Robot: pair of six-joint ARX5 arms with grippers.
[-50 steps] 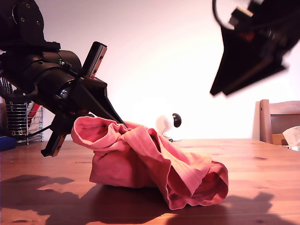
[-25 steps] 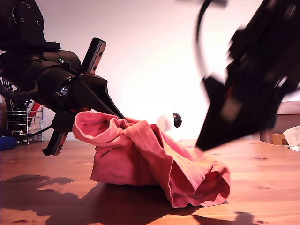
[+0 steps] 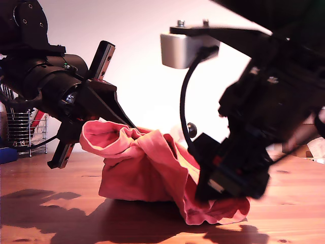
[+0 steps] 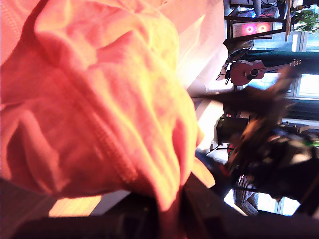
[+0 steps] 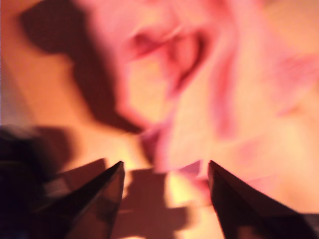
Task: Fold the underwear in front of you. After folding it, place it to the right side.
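Two arms on one crumpled garment. The underwear [image 3: 147, 168] is a soft coral-salmon knit, heaped mid-worktop in the exterior view, not flat. It is bunched into thick rounded folds with a twisted ridge across the top. The heap's 10 o'clock edge is lifted off the wood, and its 4 o'clock end is a rolled lump on the surface. In the first wrist view the underwear [image 4: 99, 99] fills most of the picture. Fine ribbing and a stitched seam line are visible; no lettering is readable.

My first hand [image 3: 85, 124], matte black and angular, sits at 9 o'clock of the heap. It is clenched on the raised cloth edge. In the first wrist view the fabric funnels down into the closed jaws of my first hand [image 4: 169, 209].

My second hand [image 3: 228, 183] is at 4 o'clock of the heap, low, over the rolled end, and heavily motion-blurred. In the second wrist view my second hand [image 5: 164, 167] is released. Its dark pointed fingers [image 5: 99, 194] are spread, with nothing between them but cloth edge and wood below. I cannot tell whether it touches the cloth.

The worktop [image 3: 294, 203] is warm knotty wood with hard shadows. A white box [image 3: 183, 50] and a black cable [image 3: 184, 101] ride on the second arm, which covers the heap's 3 o'clock side. A wire basket [image 3: 23, 132] at 9 o'clock of the exterior view is partly hidden behind the first arm.
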